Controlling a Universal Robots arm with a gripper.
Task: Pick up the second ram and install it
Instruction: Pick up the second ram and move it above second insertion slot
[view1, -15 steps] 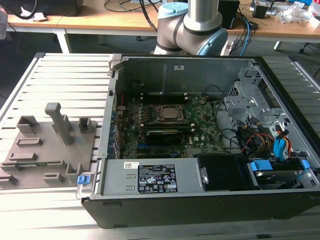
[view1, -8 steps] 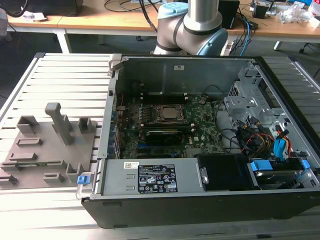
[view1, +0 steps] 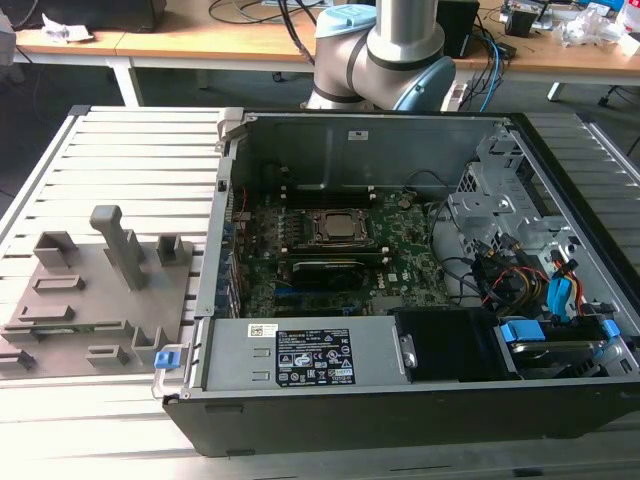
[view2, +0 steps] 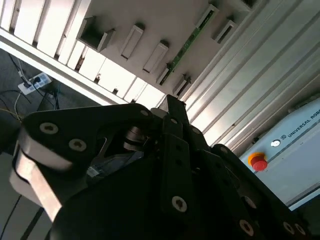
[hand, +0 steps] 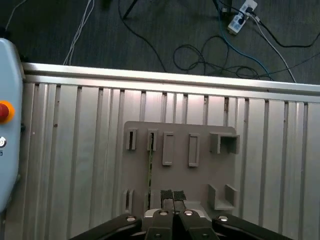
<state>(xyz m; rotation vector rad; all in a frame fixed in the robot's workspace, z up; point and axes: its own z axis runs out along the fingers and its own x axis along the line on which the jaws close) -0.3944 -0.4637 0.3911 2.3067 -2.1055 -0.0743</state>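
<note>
Above the grey holder plate (hand: 200, 177) on the ribbed tabletop (hand: 75, 150), my hand (hand: 172, 196) hung with its fingers drawn narrow, pads together and nothing between them. The second ram (hand: 150, 170), a thin green stick, stood on edge in one of the plate's slots, apart from my fingertips. In the first wrist view my hand's centre line ran just beside the stick and not over it. The second wrist view showed the same green strip (view2: 189, 42) upright among the plate's grey blocks. In the exterior view the open computer case (view1: 350, 140) lay beside the plate, towards the exterior view's right, its green board exposed.

As I judged it, a clean pick called for fingers spread wide enough to pass both flat faces, and a hand centred over the stick's length with the pads square to those faces. It called, too, for a grip low enough to hold firm yet clear of the slot walls. The main risks looked to be a skewed approach or a tilted lift jamming the board in its slot.
</note>
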